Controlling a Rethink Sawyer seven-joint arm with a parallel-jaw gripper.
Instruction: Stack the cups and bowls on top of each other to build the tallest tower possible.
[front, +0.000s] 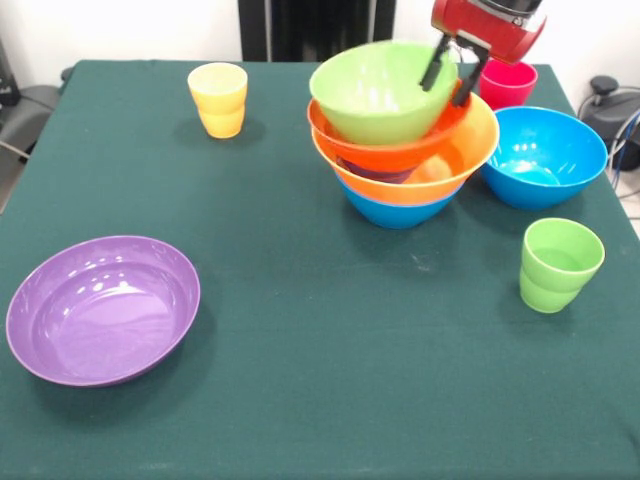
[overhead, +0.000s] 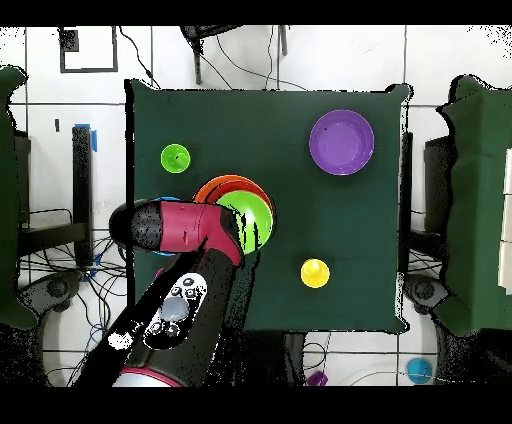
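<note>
Five bowls form the tower (front: 405, 150) near the table's (front: 300, 380) far edge: blue lowest, then yellow-orange, dark purple, orange-red, and a tilted lime bowl (front: 380, 92) on top. The gripper (front: 447, 77) straddles the lime bowl's rim with its jaws apart. Another blue bowl (front: 545, 155) sits just beside the tower; a red cup (front: 507, 83), green cup (front: 558, 263), yellow cup (front: 219, 98) and purple bowl (front: 103, 308) stand apart

- A glossy red, rounded wrist housing (front: 492, 27) with a dark band across its top.
- Two slim black gripper fingers (front: 437, 62) project below the housing.
- Overhead, a thick crimson arm link (overhead: 195, 228) ends in a rounded black cap (overhead: 135, 224).
- A grey-white panel with dark round buttons (overhead: 178, 309) sits on the lower black link.
</note>
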